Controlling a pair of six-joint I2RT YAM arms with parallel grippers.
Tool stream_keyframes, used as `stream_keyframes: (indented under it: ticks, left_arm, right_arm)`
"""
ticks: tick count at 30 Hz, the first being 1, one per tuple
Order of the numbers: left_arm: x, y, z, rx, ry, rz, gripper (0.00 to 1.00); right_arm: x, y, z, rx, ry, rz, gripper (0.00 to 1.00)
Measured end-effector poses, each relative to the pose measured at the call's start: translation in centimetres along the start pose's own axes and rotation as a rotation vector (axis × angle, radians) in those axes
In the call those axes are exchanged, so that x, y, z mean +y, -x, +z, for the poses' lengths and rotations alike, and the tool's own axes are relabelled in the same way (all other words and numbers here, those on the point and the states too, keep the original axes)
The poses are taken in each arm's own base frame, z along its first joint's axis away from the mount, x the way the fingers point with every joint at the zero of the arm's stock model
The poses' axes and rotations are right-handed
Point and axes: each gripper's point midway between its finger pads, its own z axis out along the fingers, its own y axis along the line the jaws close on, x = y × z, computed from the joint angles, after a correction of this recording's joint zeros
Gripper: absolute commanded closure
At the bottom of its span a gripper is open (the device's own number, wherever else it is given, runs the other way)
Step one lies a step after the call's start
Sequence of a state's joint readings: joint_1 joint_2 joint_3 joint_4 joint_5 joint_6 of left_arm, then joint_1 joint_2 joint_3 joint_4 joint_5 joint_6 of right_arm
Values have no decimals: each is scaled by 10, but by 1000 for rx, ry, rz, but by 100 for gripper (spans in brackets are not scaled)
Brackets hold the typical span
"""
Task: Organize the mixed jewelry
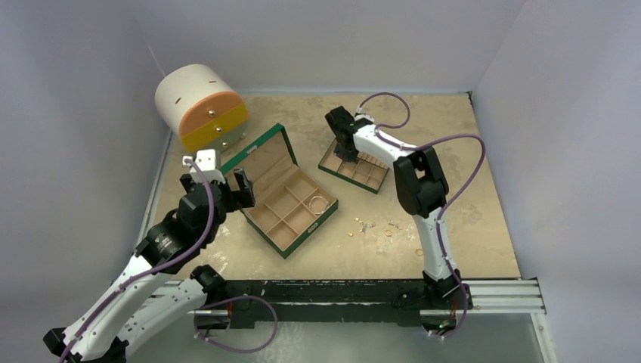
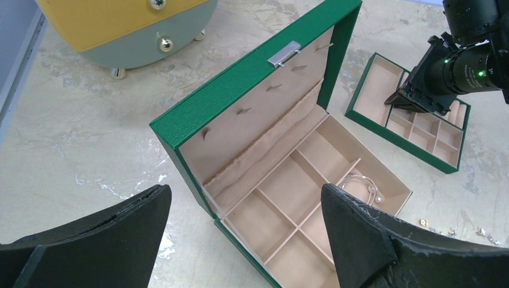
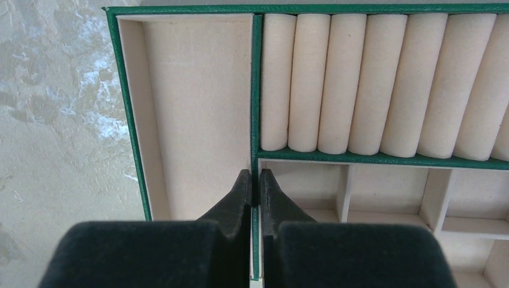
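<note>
Several tiny pieces of the mixed jewelry [image 1: 363,224] lie loose on the tan table, right of the open green jewelry box [image 1: 261,151]. A thin silvery hoop [image 2: 360,183] with pearl ends rests in the box's right-hand compartment. A separate green tray [image 1: 376,179] with tan compartments sits behind. My right gripper [image 3: 255,174] is shut on the tray's green divider wall [image 3: 256,90], one finger on each side of it. My left gripper [image 2: 245,191] hangs wide open above the box's near left corner, holding nothing.
A round white cabinet [image 1: 200,106] with orange and yellow drawers stands at the back left. Padded ring rolls [image 3: 372,84] fill the tray's far section. More loose pieces [image 2: 450,231] lie on the table to the right of the box. Grey walls close in three sides.
</note>
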State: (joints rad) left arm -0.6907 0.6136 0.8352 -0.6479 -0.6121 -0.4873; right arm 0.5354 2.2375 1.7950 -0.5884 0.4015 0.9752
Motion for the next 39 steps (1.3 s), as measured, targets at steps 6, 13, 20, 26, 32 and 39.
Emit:
stream_keyframes:
  ticks: [6, 13, 20, 26, 32, 39]
  left_arm:
    - [1, 1, -1, -7, 0, -4, 4]
    - [1, 2, -2, -9, -1, -6, 4]
    - [1, 2, -2, -9, -1, -6, 4]
    - [1, 3, -3, -15, -4, -11, 5]
    - [4, 9, -8, -41, -8, -39, 5]
    - [10, 17, -17, -84, -7, -78, 6]
  right_arm:
    - [0, 0, 0, -2, 0, -7, 100]
    - [-7, 6, -16, -18, 22, -58, 100]
    - [-9, 36, -69, -100, 113, -93, 100]
    - [-18, 46, -103, -141, 178, -173, 100]
    - [-20, 35, -130, -145, 269, -318, 100]
    - [16, -9, -185, -178, 436, -577, 100]
